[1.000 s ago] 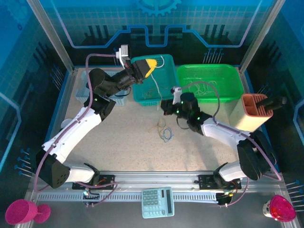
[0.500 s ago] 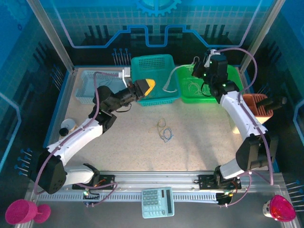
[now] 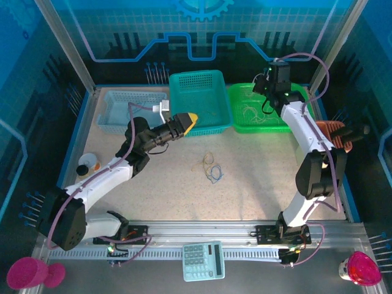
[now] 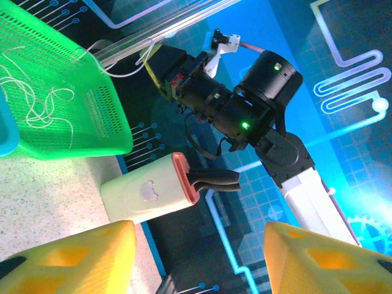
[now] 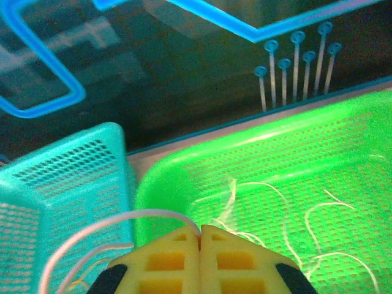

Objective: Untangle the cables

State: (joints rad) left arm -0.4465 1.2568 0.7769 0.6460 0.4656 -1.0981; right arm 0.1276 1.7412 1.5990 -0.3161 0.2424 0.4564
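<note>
While the right tool (image 5: 199,230) hangs over the green basket (image 3: 269,128) with its yellow fingers (image 5: 165,263) pressed together on a thin pale cable (image 5: 92,236) that loops off to one side, the left tool (image 3: 188,120) sits near the front of the teal basket (image 3: 197,74), jaws spread apart with nothing between them. More white cables (image 3: 250,113) lie loose inside the green basket, and a small tangle (image 3: 211,168) of wires rests on the desk (image 3: 245,196) between the arms.

Cable (image 5: 150,212) — tail cut off at lower edge.
</note>
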